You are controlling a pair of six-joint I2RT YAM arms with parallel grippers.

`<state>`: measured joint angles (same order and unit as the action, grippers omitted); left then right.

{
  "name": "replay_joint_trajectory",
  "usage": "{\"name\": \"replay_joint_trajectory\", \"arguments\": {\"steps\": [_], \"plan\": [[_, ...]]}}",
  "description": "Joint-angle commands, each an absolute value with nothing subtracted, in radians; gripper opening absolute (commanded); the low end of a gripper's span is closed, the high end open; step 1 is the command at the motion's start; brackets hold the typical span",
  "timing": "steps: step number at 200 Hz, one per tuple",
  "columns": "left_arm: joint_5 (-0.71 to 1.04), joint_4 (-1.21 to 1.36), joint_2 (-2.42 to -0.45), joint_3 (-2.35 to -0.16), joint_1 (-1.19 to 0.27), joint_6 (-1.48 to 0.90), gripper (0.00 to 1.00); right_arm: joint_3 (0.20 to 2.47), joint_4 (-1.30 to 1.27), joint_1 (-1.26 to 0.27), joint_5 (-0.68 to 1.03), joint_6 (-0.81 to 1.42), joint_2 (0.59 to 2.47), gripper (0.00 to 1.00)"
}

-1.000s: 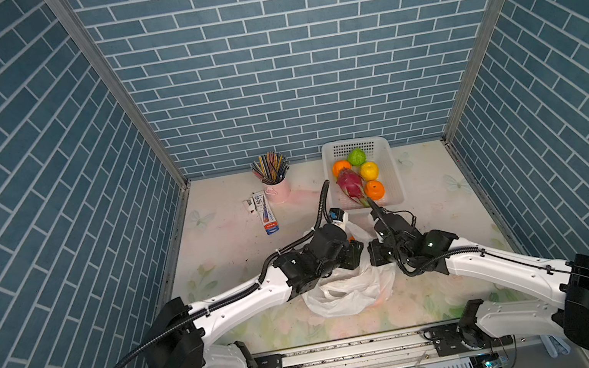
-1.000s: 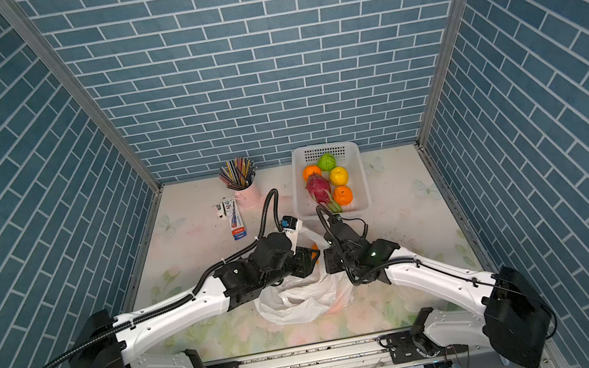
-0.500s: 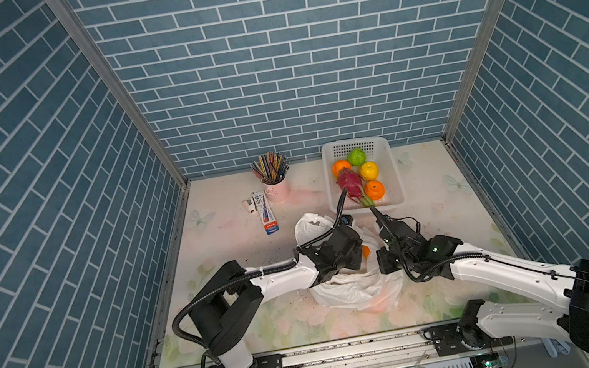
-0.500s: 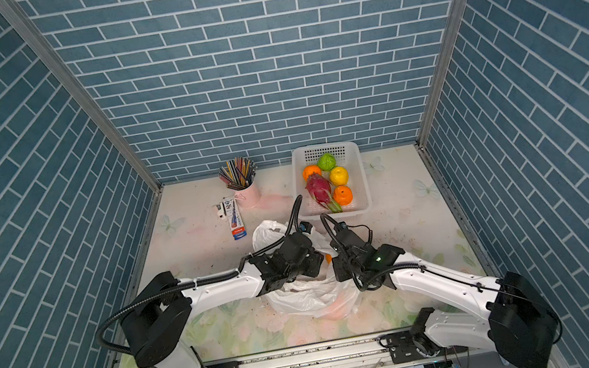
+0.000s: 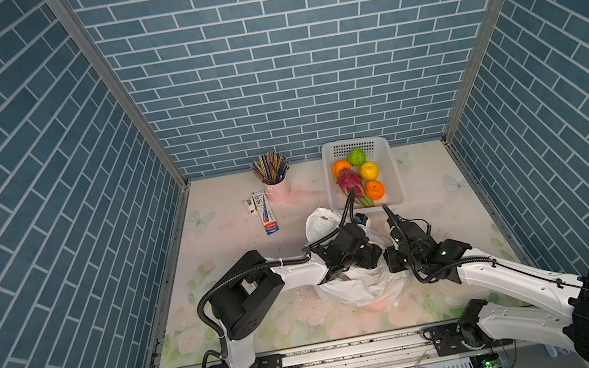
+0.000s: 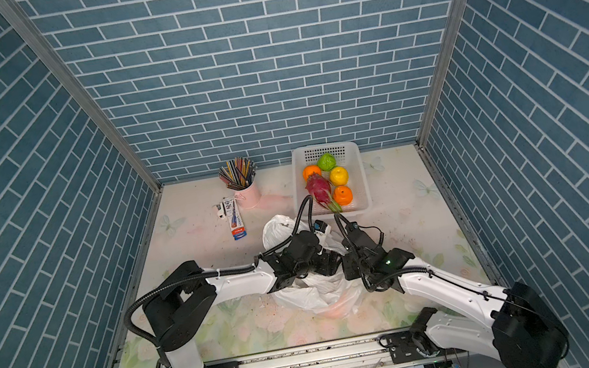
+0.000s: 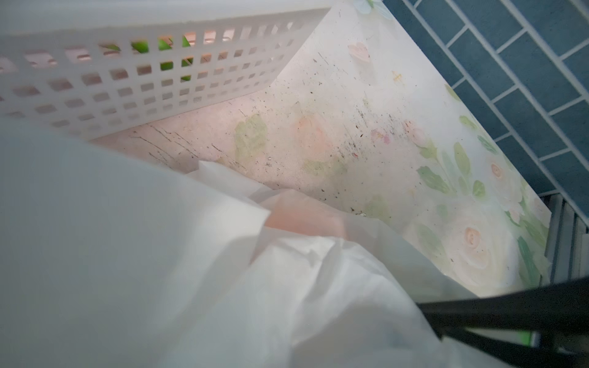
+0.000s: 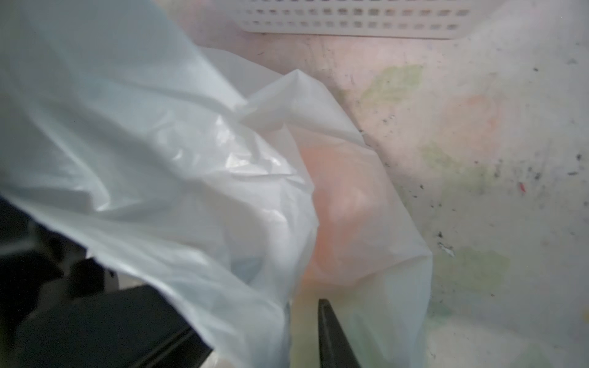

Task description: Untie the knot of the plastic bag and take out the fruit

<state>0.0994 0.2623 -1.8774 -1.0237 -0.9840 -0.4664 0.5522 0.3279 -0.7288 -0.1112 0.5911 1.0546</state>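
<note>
- The plastic bag [image 5: 359, 287] is seen crumpled near the middle of the table [image 5: 231, 252], just in front of the basket [image 5: 393, 176]. One lobe of it is raised toward the basket's near wall.
- The left gripper [image 5: 374, 256] and the right gripper [image 5: 392, 257] are held low over the bag's top, close beside each other, in both top views.
- In the left wrist view only one black finger [image 7: 510, 313] is shown beside the film. The rest is covered, so the spread of that pair cannot be told.
- In the right wrist view a single dark finger [image 8: 331, 337] is seen against the bag. Its partner is hidden, so neither the gap nor any hold on the film can be told.
- An orange fruit [image 8: 344, 216] is made out through the film, inside the bag.
- In the basket are laid a dragon fruit [image 5: 347, 181], a lemon [image 5: 368, 170], a green fruit [image 5: 356, 156] and two oranges [image 5: 374, 190].
- A pink cup [image 5: 277, 194] of pencils and a tube [image 5: 267, 218] are placed to the basket's left, well apart from the bag.
</note>
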Motion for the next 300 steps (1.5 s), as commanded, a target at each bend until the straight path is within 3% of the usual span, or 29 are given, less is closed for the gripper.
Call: {"name": "replay_joint_trajectory", "arguments": {"steps": [1,43,102,168,206,277,300], "plan": [[0.106,0.303,-1.884,-1.038,-0.979,-0.472,0.71,0.511,0.262,-0.688,-0.153,0.563,1.021,0.49],[0.092,0.310,-1.831,-1.005,-0.978,-0.468,0.71,0.433,0.072,-0.550,0.094,0.484,1.047,0.50],[0.050,0.312,-1.770,-0.952,-0.944,-0.478,0.72,0.414,-0.049,-0.471,0.233,0.442,1.161,0.16],[-0.009,0.285,-1.874,-1.010,-0.916,-0.442,0.54,0.436,-0.075,-0.452,0.348,0.410,1.252,0.02],[0.110,0.359,-1.913,-1.024,-0.890,-0.463,0.53,0.444,-0.103,-0.453,0.452,0.386,1.269,0.00],[0.309,0.516,-1.964,-1.004,-0.867,-0.544,0.83,0.438,-0.159,-0.453,0.576,0.361,1.254,0.01],[0.290,0.496,-1.995,-1.018,-0.867,-0.552,0.85,0.443,-0.140,-0.452,0.553,0.355,1.250,0.01]]}}
